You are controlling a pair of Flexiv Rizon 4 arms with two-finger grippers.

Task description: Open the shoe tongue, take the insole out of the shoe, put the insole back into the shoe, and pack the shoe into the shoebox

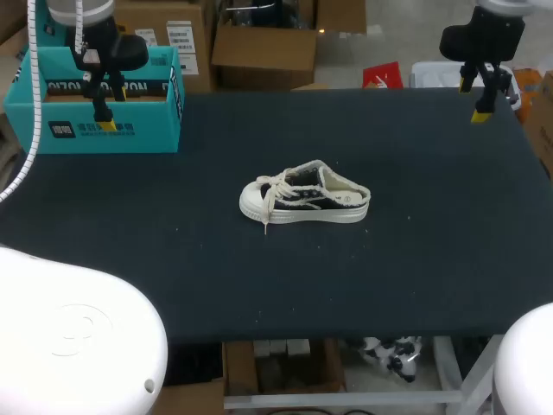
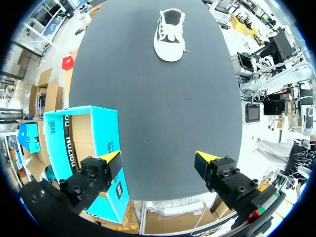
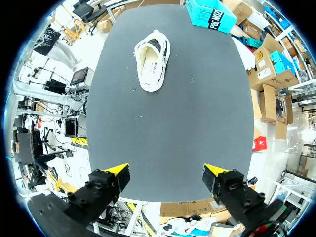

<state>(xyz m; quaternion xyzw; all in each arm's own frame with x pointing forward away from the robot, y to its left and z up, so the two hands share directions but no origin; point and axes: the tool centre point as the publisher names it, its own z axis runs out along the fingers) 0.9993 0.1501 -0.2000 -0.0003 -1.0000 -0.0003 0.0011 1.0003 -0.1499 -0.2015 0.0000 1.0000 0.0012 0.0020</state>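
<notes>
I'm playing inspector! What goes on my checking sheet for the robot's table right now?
Surface: dark table, flat, with a few tiny pale specks.
Job's things: shoe stands on its sole in the middle, laces loose, toe toward the left arm's side. The teal shoebox sits open at the far left corner. The insole can be seen inside the shoe.
Clutter: nothing seen.
Grippers: left gripper is open and empty, above the table on the near side of the shoebox. Right gripper is open and empty, above the middle of the table's right end.
Cables: white coiled cable hangs beside the left arm.
Surroundings: nothing seen reaching over the table.
</notes>
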